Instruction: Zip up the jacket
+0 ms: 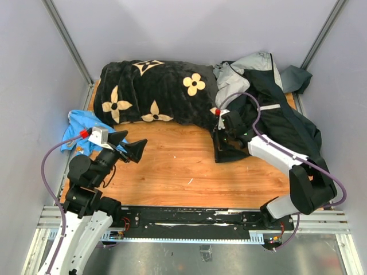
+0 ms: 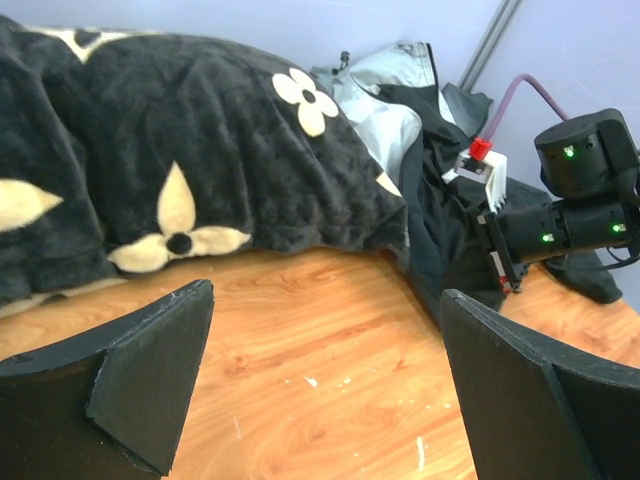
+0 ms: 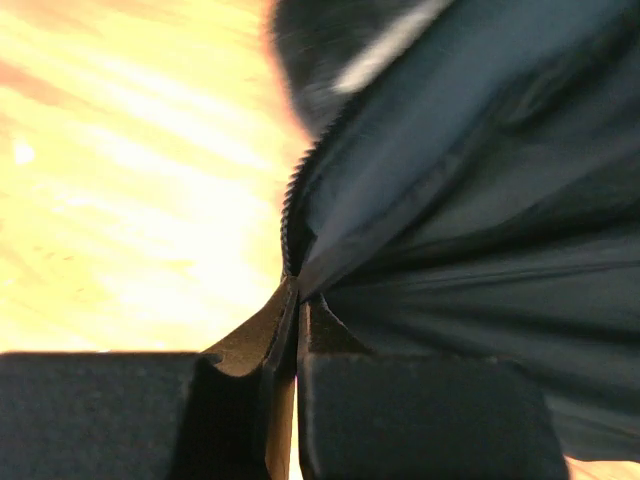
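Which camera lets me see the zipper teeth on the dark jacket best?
The right wrist view: zipper teeth of the dark navy and grey windbreaker jacket run close up from the shut right tool. The top view shows the whole jacket, teeth too small. The left wrist view shows it crumpled, teeth hidden.

My left arm (image 1: 86, 226) and right arm (image 1: 275, 152) are white shells over black joints, each with a purple cable (image 2: 515, 95) and red collar (image 2: 481, 148). My fingers (image 2: 150, 350) are matte black wedges; green lights (image 2: 569, 152) dot my right wrist
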### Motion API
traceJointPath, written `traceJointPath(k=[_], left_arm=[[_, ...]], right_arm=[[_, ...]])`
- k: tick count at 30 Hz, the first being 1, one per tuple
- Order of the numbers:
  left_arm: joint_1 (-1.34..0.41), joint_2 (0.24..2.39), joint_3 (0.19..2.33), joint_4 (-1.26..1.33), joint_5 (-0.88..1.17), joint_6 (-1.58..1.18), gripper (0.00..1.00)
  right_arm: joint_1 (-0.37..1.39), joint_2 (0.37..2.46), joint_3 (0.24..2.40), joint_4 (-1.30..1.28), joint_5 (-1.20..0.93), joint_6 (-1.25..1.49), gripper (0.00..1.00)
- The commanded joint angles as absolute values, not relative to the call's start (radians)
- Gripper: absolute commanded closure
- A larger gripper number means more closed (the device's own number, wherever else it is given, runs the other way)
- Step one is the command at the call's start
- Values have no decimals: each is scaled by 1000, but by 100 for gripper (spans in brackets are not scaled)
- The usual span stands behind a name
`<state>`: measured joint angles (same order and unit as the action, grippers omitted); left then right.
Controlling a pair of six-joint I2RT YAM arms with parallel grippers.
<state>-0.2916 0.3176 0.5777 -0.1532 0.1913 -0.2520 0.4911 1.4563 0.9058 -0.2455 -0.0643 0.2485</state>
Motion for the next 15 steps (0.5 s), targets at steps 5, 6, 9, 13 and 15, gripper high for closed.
traceJointPath(k=[5,6,9,13,15], left_arm=[[-301,482,647,-200,316,-417,1],[-300,497,647,-200,326,-435,1],[-304,521,623,-183,346,-495,1],[-316,538,571,-148,365,-550,1],[-331,547,548,-135,362,-573,1]], right_arm=[[760,1475,1057,-267,-133,308,99],[776,1487,1077,-264,-136,310,99],[851,1536,1134,-236,-161,319,99],[915,1618,1196,-183,-229,341,99],[937,1655,1226,-172,-261,350,99]])
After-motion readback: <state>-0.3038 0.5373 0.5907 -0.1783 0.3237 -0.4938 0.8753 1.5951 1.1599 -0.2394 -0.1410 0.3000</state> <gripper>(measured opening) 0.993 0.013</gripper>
